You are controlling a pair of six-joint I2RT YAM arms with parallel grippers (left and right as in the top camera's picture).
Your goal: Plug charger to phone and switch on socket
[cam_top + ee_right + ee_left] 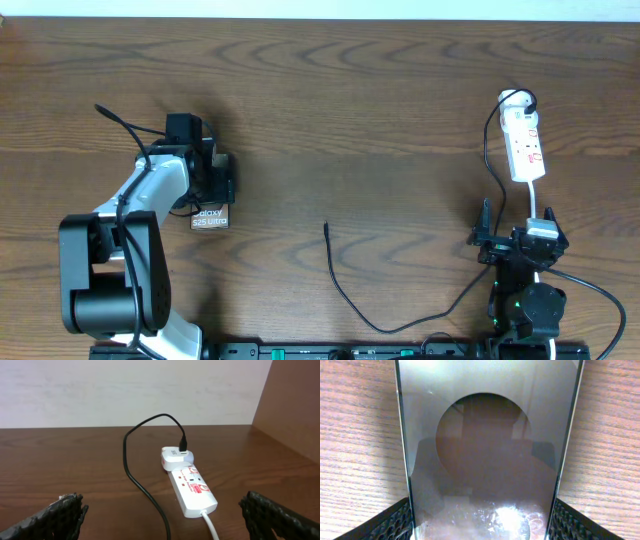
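A: Left gripper (213, 190)?
B: Clamped across the phone (485, 460), which lies flat on the table (350, 100), left side.
A: Right gripper (162, 505)?
B: Spread wide, empty, facing the socket (192, 487). The charger (328, 240) tip lies loose mid-table.

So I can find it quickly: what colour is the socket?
The socket is white with red marks, clearest in the right wrist view.
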